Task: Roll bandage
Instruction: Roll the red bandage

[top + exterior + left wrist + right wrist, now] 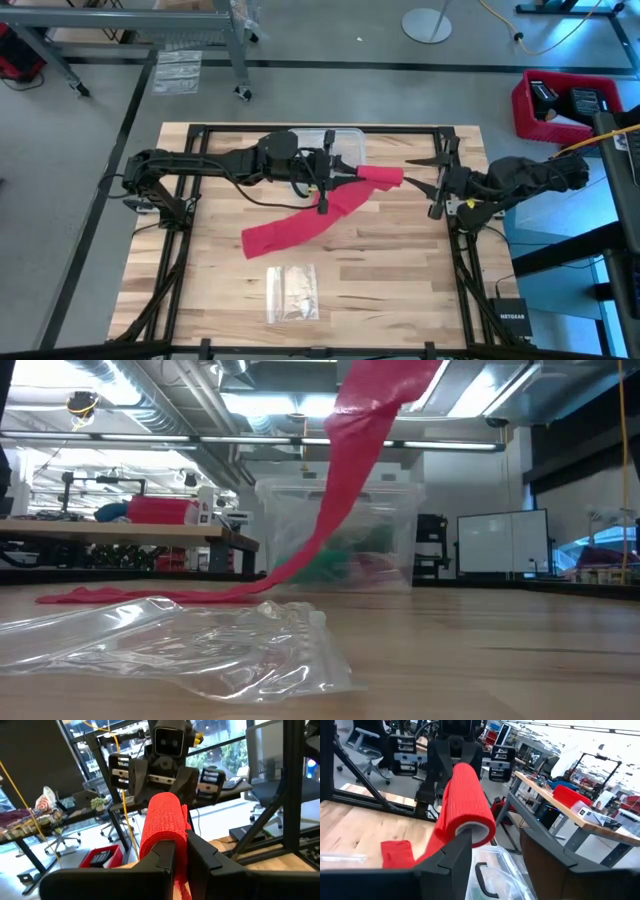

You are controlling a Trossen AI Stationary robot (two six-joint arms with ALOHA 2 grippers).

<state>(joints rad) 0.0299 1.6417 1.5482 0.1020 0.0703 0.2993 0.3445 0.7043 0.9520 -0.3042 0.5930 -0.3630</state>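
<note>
The red bandage is partly wound into a roll (382, 176) held level above the table's middle, with my left gripper (338, 177) shut on it. Its loose tail (285, 232) hangs from the roll and its far part lies flat on the wood (140, 598). My right gripper (412, 172) faces the roll from the table's right and is open. The roll's free end (472, 827) sits just above one of its fingers (455, 852). My left gripper pinches the roll's end nearest it (167, 837) between its two fingers, coming level from the table's left and lying along the roll. The roll sticks out level toward the right arm, lifted clear, and the tail hangs slack to the table. My right gripper stands open at the roll's free end; I cannot tell whether its finger touches the roll.
A clear plastic box with a black handle (338, 140) stands at the far side, just behind the left gripper. A small clear plastic bag (292, 292) lies near the front edge. Bare wood lies to either side of the bag.
</note>
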